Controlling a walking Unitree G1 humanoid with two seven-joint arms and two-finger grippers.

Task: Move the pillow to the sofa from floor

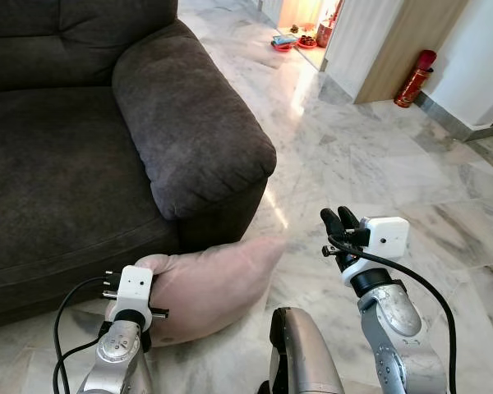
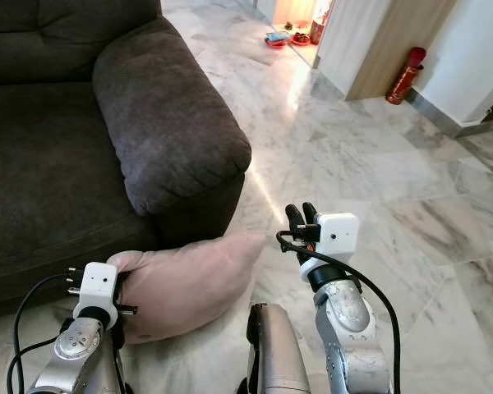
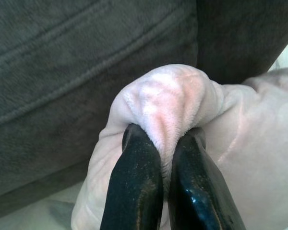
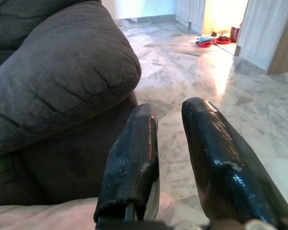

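Observation:
A pale pink pillow (image 1: 218, 283) is on the marble floor (image 1: 353, 156), just in front of the dark grey sofa (image 1: 57, 156) and below its armrest (image 1: 189, 123). My left gripper (image 3: 165, 143) is shut on a bunched corner of the pillow (image 3: 168, 96), pinching the plush fabric between both fingers, close to the sofa's front. My right gripper (image 1: 340, 222) hovers to the right of the pillow, over the floor. Its fingers stand a little apart with nothing between them (image 4: 168, 129).
The sofa seat (image 1: 41, 164) lies up and to the left of the pillow. A red fire extinguisher (image 1: 414, 78) stands by a wooden wall panel (image 1: 403, 45) at the far right. Small red and blue items (image 1: 294, 39) sit on the floor near a bright doorway.

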